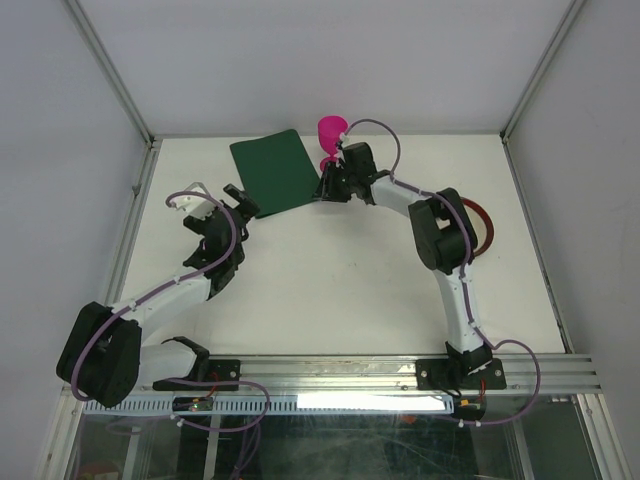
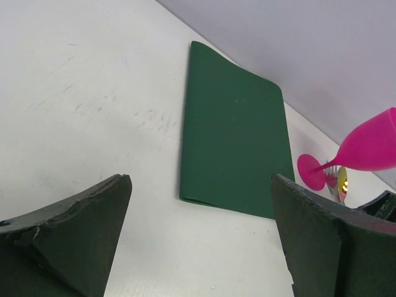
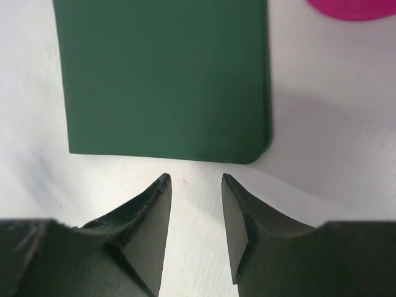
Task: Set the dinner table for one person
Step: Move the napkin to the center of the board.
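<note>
The dinner table (image 1: 350,290) is a large white top with aluminium rails. A dark green placemat (image 1: 272,172) lies flat on it at the back left. A pink wine glass (image 1: 332,130) stands just right of the mat's far corner. My right gripper (image 1: 325,190) is at the mat's right edge; in the right wrist view it (image 3: 195,179) is open and empty, its tips just short of the placemat (image 3: 164,80). My left gripper (image 1: 243,208) is near the mat's near-left corner, wide open and empty (image 2: 199,185), facing the placemat (image 2: 235,142) and glass (image 2: 368,148).
A dark red plate (image 1: 487,228) lies on the right of the table, partly hidden behind the right arm's elbow. The glass's pink base (image 3: 352,6) is at the top edge of the right wrist view. White walls close in the table's sides and back.
</note>
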